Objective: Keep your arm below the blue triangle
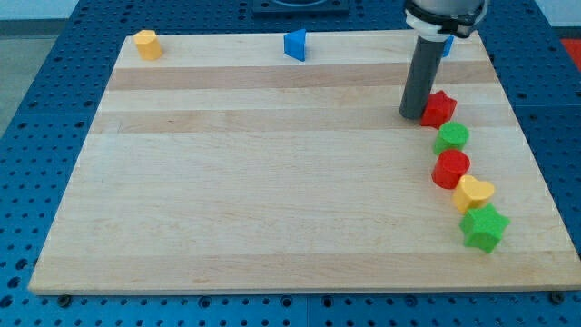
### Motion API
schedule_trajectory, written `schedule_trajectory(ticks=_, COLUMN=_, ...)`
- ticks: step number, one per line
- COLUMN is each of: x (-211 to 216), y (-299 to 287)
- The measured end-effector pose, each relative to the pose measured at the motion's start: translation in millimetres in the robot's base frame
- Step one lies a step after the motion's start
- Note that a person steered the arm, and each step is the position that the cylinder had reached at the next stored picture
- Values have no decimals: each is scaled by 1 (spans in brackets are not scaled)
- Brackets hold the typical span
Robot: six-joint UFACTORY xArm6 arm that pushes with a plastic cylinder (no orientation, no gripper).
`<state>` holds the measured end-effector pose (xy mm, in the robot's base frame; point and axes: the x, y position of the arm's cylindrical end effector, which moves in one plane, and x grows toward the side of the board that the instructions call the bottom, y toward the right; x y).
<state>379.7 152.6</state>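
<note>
The blue triangle [295, 44] sits at the tabletop's [254, 200] top edge, near the middle. My tip [413, 115] rests well to the triangle's right and lower, touching a red block [439, 108] — there are no jaws, only a bare rod holding nothing. The step likely calls for a slide leftward until the tip stands directly beneath the triangle — without nudging it.

A pale wooden board [272, 182] holds my tip [411, 115], the dark rod's lower end, touching the left side of a red star-shaped block [439, 108]. Below it curve a green round block [451, 138], a red cylinder block [450, 169], a yellow heart-shaped block [473, 193] and a green star-shaped block [483, 227]. At the view's top edge sit a blue triangle block [295, 44], well left of the tip, and a yellow block [147, 44].
</note>
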Motion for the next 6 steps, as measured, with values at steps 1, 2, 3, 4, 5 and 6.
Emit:
schedule_trajectory(ticks=1, x=0, y=0)
schedule_trajectory(ticks=2, x=-4, y=0)
schedule_trajectory(ticks=3, x=-16, y=-6)
schedule_trajectory(ticks=4, x=-24, y=-36)
schedule_trajectory(ticks=5, x=-31, y=-82)
schedule_trajectory(ticks=6, x=-47, y=-132)
